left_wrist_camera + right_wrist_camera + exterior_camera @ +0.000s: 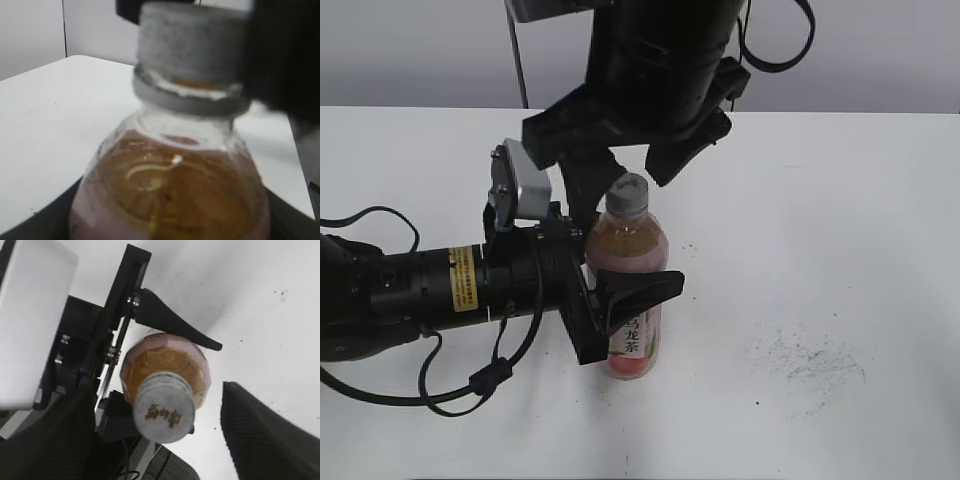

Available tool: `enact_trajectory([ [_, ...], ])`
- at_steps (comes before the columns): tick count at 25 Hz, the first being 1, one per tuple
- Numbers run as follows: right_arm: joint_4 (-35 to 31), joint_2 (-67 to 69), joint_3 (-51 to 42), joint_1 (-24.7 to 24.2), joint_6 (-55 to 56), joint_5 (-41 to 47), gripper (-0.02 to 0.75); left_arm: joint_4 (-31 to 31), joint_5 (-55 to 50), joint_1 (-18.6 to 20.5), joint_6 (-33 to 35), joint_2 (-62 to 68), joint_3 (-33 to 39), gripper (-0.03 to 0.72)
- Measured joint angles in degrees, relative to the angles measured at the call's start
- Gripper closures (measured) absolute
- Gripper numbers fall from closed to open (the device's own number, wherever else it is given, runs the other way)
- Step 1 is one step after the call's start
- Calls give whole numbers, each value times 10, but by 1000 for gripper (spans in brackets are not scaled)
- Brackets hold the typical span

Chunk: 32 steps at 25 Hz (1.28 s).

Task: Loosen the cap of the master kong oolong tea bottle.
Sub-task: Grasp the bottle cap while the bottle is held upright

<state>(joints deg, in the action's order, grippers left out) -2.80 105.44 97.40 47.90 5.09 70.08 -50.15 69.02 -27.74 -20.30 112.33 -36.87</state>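
The master kong oolong tea bottle (632, 243) stands upright on the white table (840, 220), amber tea above a pink label with Chinese characters. My left gripper (625, 300) reaches in from the left and is shut on the bottle's body; one black finger (645, 288) crosses its front. The white cap (628, 192) sits on the neck. My right gripper (635, 175) hangs over it, open, one finger on each side and apart from the cap. In the right wrist view the cap (164, 412) shows gold print, with a ribbed finger (260, 435) well to its right. The left wrist view shows the bottle (170, 190) and cap (190, 45) close up.
Grey scuff marks (810, 355) stain the table to the right of the bottle. Black cables (485, 380) loop under the left arm near the front edge. The left arm's white camera housing (520, 185) sits just left of the cap.
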Motion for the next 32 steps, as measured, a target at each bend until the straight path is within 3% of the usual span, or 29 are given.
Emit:
enact_trajectory([
  [6,-5,-12,0,0,11,0,223,0,0,0,0,0,0,243],
  [16,-5,-23,-31,0,-2,0,253,0,0,0,0,0,0,243],
  [19,-5,-23,-31,0,-7,0,321,0,0,0,0,0,0,243],
  [22,-1,-23,-31,0,-28,1,470,0,0,0,0,0,0,243],
  [26,4,-23,-31,0,-141,1,475,0,0,0,0,0,0,243],
  [32,7,-23,-31,-2,-443,1,475,-5,2,0,2,0,0,243],
])
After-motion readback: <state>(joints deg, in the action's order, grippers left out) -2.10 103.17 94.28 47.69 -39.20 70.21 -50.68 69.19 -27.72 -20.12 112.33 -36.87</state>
